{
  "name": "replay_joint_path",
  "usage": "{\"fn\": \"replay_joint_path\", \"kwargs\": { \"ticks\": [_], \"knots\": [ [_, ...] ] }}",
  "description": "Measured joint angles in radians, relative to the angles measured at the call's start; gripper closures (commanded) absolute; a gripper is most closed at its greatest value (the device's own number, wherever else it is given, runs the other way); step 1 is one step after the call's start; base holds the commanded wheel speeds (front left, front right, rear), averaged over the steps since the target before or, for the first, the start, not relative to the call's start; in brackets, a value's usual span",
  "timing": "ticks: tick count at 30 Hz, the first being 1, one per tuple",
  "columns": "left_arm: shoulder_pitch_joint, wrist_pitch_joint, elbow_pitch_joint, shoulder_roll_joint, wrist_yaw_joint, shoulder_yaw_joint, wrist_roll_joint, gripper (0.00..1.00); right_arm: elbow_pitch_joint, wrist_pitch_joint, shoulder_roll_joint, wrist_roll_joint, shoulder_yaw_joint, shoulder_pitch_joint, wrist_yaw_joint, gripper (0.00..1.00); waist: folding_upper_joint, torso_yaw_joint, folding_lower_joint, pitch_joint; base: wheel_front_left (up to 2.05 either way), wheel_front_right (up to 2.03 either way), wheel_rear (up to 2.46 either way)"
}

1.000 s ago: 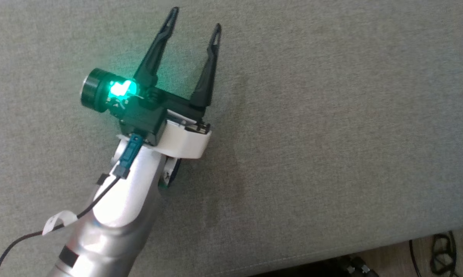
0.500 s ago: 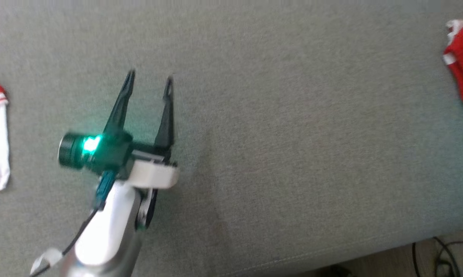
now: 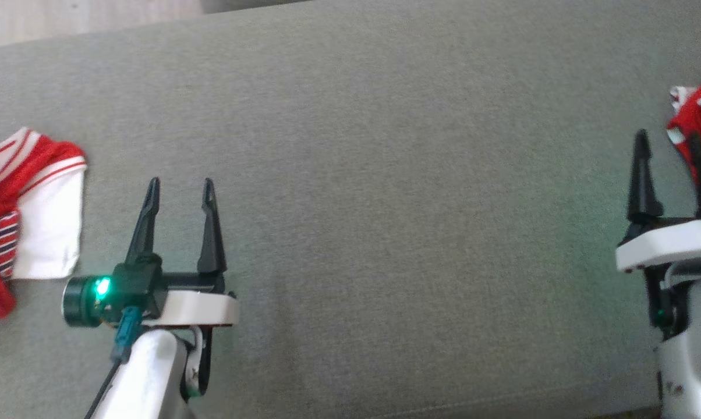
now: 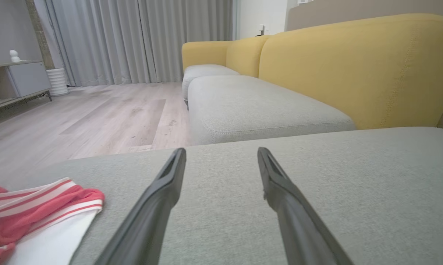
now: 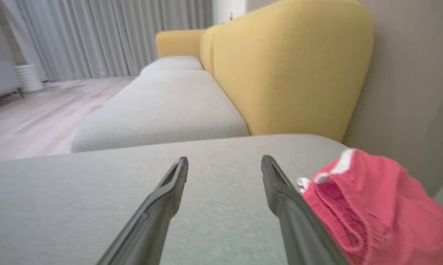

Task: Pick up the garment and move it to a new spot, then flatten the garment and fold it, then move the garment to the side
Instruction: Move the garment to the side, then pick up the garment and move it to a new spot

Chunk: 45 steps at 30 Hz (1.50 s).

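Two garments on the grey sofa cushion (image 3: 385, 174), both sets of fingers spread and released.
One crumpled red garment (image 3: 700, 119) with white trim lies at the cushion's right edge, just past my right fingers (image 3: 640, 152); whether they touch it I cannot tell. Well apart, at the left edge, lies a red-and-white striped garment (image 3: 33, 203), beside my left fingers (image 3: 208, 195). Beyond the cushion rises a yellow backrest (image 4: 354, 66).
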Motion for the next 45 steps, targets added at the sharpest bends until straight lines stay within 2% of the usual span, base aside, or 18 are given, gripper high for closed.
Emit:
{"fn": "replay_joint_path", "kwargs": {
  "ticks": [3,6,14,25,45],
  "knots": [
    [0.017,0.0,0.002,0.007,0.009,0.017,-0.001,0.0,-0.152,0.048,0.027,0.007,0.033,0.067,0.0,0.0,0.0,0.028,0.0,-0.018,0.0,0.0,0.0],
    [0.036,0.0,0.002,0.017,0.013,0.024,-0.008,0.0,-0.246,0.087,0.047,0.02,0.061,0.129,0.0,0.0,0.0,0.048,0.0,-0.039,0.0,0.0,0.0],
    [0.1,0.034,0.007,0.031,0.029,0.027,-0.02,0.0,-0.358,0.136,0.072,0.025,0.112,0.227,0.0,0.0,0.0,0.072,0.0,-0.098,0.0,0.0,0.0],
    [0.182,0.06,0.008,0.047,0.035,0.023,-0.038,0.0,-0.417,0.185,0.089,0.022,0.166,0.371,0.0,0.0,0.0,0.077,0.0,-0.186,0.0,0.0,0.0],
    [0.186,0.08,-0.005,0.056,0.036,0.012,-0.052,0.0,-0.457,0.21,0.099,0.016,0.156,0.396,0.0,0.0,0.0,0.091,0.0002,-0.177,0.0,0.0,0.0]
  ]
}}
